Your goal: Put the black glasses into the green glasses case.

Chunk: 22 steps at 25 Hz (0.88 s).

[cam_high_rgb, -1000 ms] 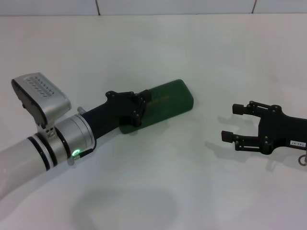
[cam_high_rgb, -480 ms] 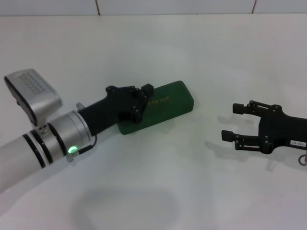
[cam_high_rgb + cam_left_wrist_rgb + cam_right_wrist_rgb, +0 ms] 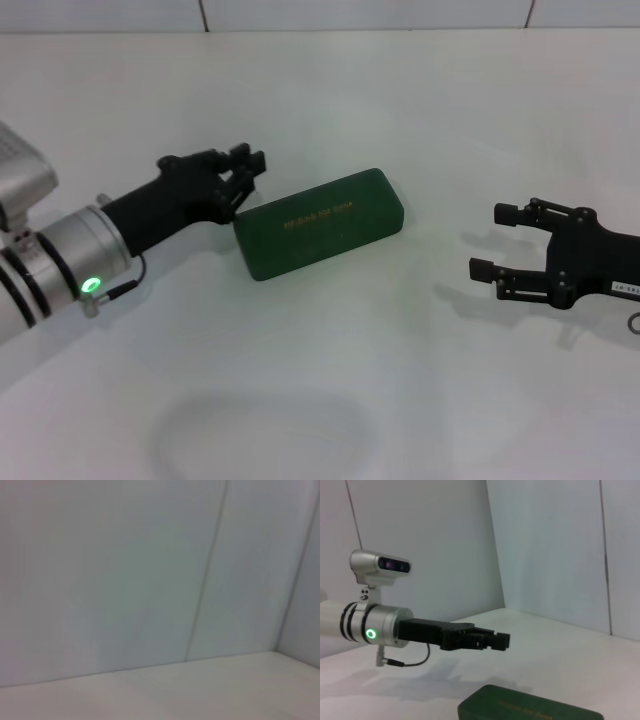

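Glasses hidden from you: closed green glasses case [image 3: 320,222] lies just right of pinched-shut left gripper [image 3: 248,172]; right gripper [image 3: 497,242] spread open.

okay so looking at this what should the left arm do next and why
Probably keep backing the left gripper away: the green case lies shut on the table, no glasses in sight, and the right gripper waits open off to the side.

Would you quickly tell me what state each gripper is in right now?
Left gripper: shut, holding nothing, raised just left of the closed green glasses case.
Right gripper: open, empty, parked well right of it.
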Tool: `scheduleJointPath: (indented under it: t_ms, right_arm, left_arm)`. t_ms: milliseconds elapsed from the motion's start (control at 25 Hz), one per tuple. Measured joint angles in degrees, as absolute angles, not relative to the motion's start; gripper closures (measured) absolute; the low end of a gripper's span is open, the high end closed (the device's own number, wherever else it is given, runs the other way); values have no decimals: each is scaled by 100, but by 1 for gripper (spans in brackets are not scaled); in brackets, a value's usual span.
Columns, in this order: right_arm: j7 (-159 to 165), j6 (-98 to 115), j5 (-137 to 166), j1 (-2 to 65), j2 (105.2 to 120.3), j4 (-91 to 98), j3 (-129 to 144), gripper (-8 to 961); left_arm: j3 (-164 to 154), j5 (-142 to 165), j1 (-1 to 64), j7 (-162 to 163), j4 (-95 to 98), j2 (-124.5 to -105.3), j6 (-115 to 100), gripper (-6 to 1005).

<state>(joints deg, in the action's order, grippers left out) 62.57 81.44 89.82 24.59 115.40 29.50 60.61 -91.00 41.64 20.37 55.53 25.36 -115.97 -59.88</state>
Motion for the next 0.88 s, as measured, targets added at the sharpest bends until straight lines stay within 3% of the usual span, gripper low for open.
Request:
scheduleJointPath:
  t_ms: [280,320,640,880]
  right_arm:
    - [6130,8143,8982,2412,11532,2963,6009,124]
    - [6130,8143,8982,2412,11532,2963,6009,124]
    - [5869,8559,8981,2309,11542,3081,6005,124]
    - [5653,8880,9009,2059,11560,3005,6053,124]
  left_arm:
    - [-8911,4184,1817,5464,2585,-11467,-6374,655]
    - [-8904,4204,1692,5459,2587,-11318,-6763,634]
    - [-8717,5010,1258,5462,2574,-10904,-7896,467]
    - [-7926,6596,1072,5497,2589,-10847,-8679,264]
